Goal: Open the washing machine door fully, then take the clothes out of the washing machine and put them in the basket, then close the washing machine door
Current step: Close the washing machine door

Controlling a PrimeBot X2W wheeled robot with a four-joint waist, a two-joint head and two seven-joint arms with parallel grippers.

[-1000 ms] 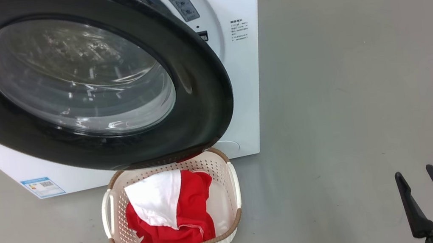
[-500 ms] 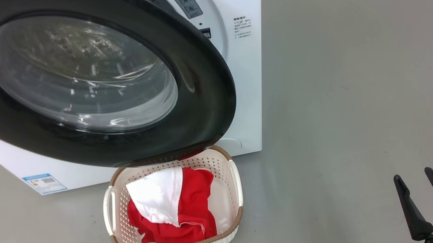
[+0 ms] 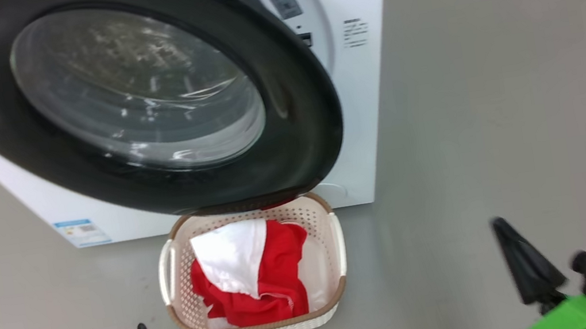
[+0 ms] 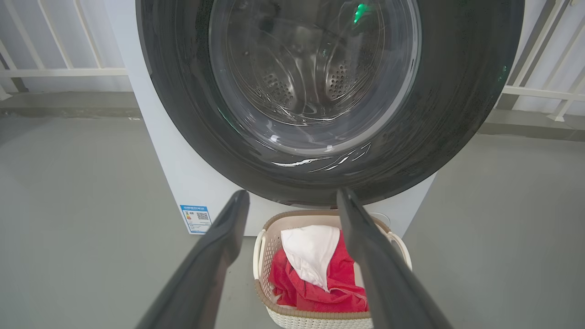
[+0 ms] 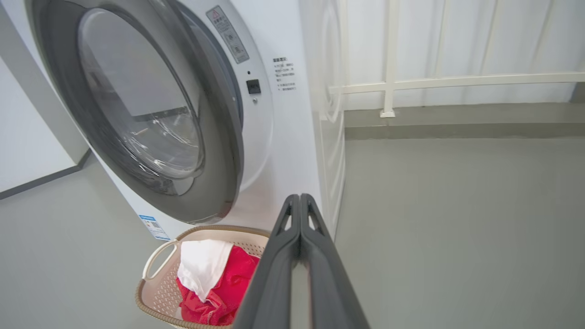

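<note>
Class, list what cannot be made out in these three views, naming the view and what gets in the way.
Head view: the washing machine door covers the far rim of the basket.
Head view: the right gripper is motion-blurred.
Left wrist view: reflections in the door glass hide small parts of the drum.
Left wrist view: a finger of the left gripper covers part of the basket.
Every view: the blue label is too small to read.

On the floor [image 3: 492, 100] just before the washing machine [image 3: 373, 117]: the basket [image 3: 262, 327], with the clothes [image 3: 281, 282] in it. Standing out from the washing machine's front, above: the washing machine door [image 3: 310, 127].
</note>
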